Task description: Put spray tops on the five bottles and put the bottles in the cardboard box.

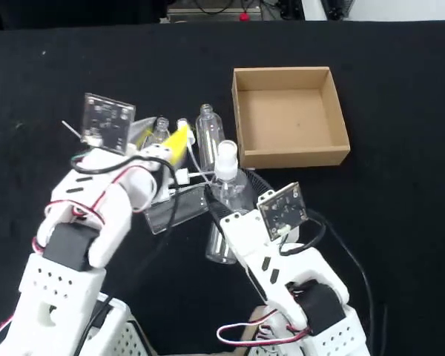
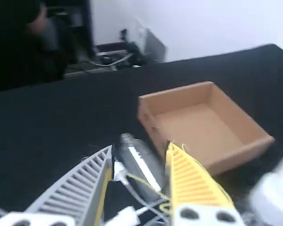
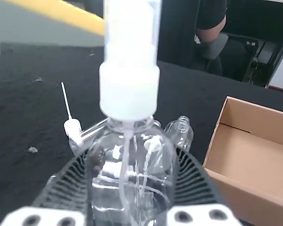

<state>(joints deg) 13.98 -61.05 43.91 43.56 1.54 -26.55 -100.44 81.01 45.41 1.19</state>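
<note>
My right gripper (image 3: 132,172) is shut on a clear bottle (image 3: 127,155) that stands upright and carries a white spray top (image 3: 129,70); from above the same bottle (image 1: 226,182) stands just left of the cardboard box (image 1: 289,115). My left gripper (image 2: 140,149) hangs open, its grey and yellow fingers (image 2: 188,179) spread above an uncapped bottle (image 2: 141,162) lying on the table. That bottle (image 1: 210,132) lies beside the box's left wall. Another uncapped bottle (image 1: 161,130) sits by the left gripper (image 1: 170,141). A loose spray top (image 3: 73,127) with its tube lies nearby.
The box (image 2: 203,122) is empty inside. One more clear bottle (image 1: 221,245) lies under the right arm, and another lies between the arms. Black cloth covers the table; cables trail at the lower right.
</note>
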